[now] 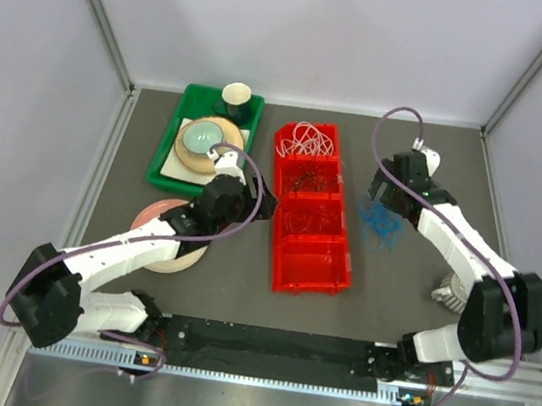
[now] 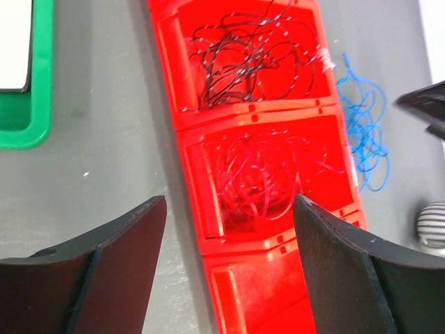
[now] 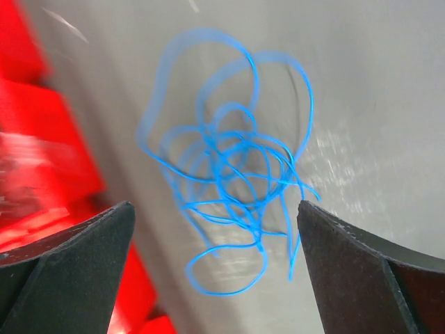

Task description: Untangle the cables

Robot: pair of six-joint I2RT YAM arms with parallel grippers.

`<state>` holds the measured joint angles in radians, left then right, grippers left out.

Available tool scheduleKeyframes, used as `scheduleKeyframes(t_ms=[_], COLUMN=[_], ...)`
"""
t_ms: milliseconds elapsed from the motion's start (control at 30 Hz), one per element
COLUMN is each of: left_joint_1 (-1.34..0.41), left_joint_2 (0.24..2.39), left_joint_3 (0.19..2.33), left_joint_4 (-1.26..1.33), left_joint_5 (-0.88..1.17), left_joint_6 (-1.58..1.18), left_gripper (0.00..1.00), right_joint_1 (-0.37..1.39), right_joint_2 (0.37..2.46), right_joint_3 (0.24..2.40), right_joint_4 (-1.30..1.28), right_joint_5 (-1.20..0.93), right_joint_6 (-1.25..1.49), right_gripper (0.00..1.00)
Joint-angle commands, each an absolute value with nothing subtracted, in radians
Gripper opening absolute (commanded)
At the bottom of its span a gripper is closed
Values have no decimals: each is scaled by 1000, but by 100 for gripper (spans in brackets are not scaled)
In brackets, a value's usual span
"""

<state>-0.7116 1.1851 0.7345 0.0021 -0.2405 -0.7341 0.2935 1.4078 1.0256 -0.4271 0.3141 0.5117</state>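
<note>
**Ana:** Since each colour has its own compartment in the red bin, why is the blue tangle out on the table?

**Ben:** It looks like the last left to sort. The white cables fill the compartment nearest the top of the overhead frame, black cables the next, red cables the third; the lowest holds nothing.

**Ana:** And the claws?

**Ben:** The right gripper hangs over the blue tangle, right of centre, jaws spread wide on either side of it, gripping nothing; that straddle suits a closing pinch, I judge. The left gripper hovers wide open and empty above the red bin's left edge, by the red cables' compartment, perhaps to steady the bin.
</note>
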Motion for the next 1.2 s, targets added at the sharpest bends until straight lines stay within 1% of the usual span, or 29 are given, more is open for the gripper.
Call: scheduleKeyframes(t_ms=[0,233,267,300,333,367,433,467,500,567,667,767,800,833,933,1033,1167], left_joint_1=[-704,-701,-701,-701,-701,-701,-701,-701,-701,-701,-701,-699,-699,-696,-692,-686,-670], left_joint_2=[1141,1150,1152,1154,1155,1155,1155,1157,1157,1158,1163,1167,1170,1175,1193,1201,1193], left_joint_3=[703,709,710,715,718,719,718,718,716,718,726,735,736,741,752,758,759], left_joint_4=[67,57,57,55,52,49,48,49,49,49,46,48,46,46,44,49,51], left_joint_5=[-248,-250,-245,-244,-242,-241,-239,-239,-239,-238,-235,-233,-230,-224,-219,-221,-225], left_joint_6=[-732,-727,-727,-727,-729,-730,-732,-732,-732,-729,-724,-716,-712,-704,-698,-698,-692], left_gripper=[78,78,78,78,78,78,78,78,78,78,78,78,78,78,77,77,77], right_joint_1=[285,281,276,269,267,255,242,232,227,225,225,225,225,225,225,229,244], right_joint_2=[1524,1689,1700,1704,1710,1716,1730,1742,1746,1729,1672,1521,1421,1379,1223,1123,1043], right_joint_3=[1031,1058,1057,1051,1043,1031,1026,1020,1019,1000,965,930,925,923,980,1058,1146], right_joint_4=[-462,-425,-398,-376,-355,-335,-302,-295,-295,-293,-290,-291,-291,-293,-322,-385,-472], right_joint_5=[288,302,284,266,258,241,227,224,224,232,261,281,284,282,258,223,135], right_joint_6=[497,494,494,491,489,488,492,497,512,522,538,538,528,522,500,485,459], right_gripper=[99,98,96,90,85,74,60,51,24,0,0,0,0,0,0,0,0])
